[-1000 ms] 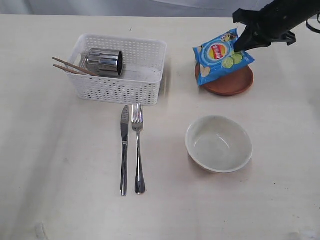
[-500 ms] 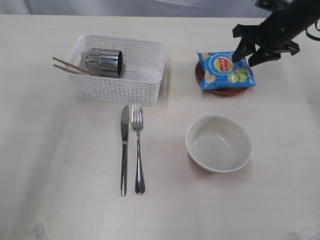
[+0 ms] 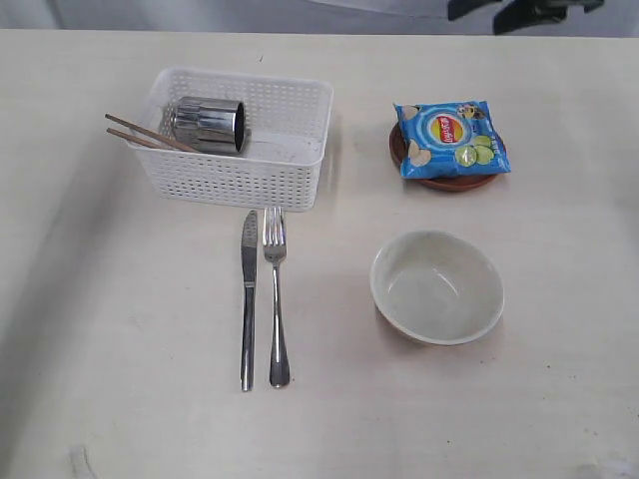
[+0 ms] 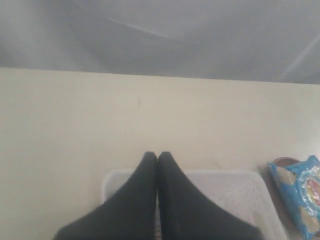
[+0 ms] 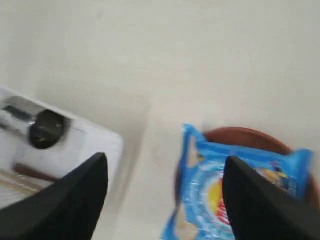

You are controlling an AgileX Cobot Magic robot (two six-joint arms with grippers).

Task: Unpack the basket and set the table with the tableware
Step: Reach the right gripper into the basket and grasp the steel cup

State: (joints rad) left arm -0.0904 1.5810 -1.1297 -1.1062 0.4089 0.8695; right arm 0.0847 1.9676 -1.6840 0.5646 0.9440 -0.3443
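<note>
Several items, including the cup (image 3: pixel 208 125) and chopsticks (image 3: pixel 145 135), are yet to be unpacked from the basket (image 3: pixel 240 182). With the right tool (image 5: pixel 165 165) held apart and empty, and the left tool (image 4: pixel 157 156) pressed together, a grasp on the cup is judged to be required next.

Table (image 3: pixel 120 379) w/ basket (image 3: pixel 235 182), knife (image 3: pixel 248 299), fork (image 3: pixel 276 299), bowl (image 3: pixel 437 287), plate (image 3: pixel 449 184)

Matt, pale beige surface (image 3: pixel 120 349) with faint wood grain. White plastic basket (image 3: pixel 235 180), lattice-perforated. Ribbed cup (image 3: pixel 208 125), knife (image 3: pixel 248 299) and fork (image 3: pixel 277 299) in shiny steel. Bare wooden chopsticks (image 3: pixel 140 133). Smooth, glazed-looking cream bowl (image 3: pixel 436 287). Reddish-brown plate (image 3: pixel 444 184), softly sheened. Glossy blue chip bag (image 3: pixel 449 137). Matt black fingers (image 4: pixel 140 200).
</note>
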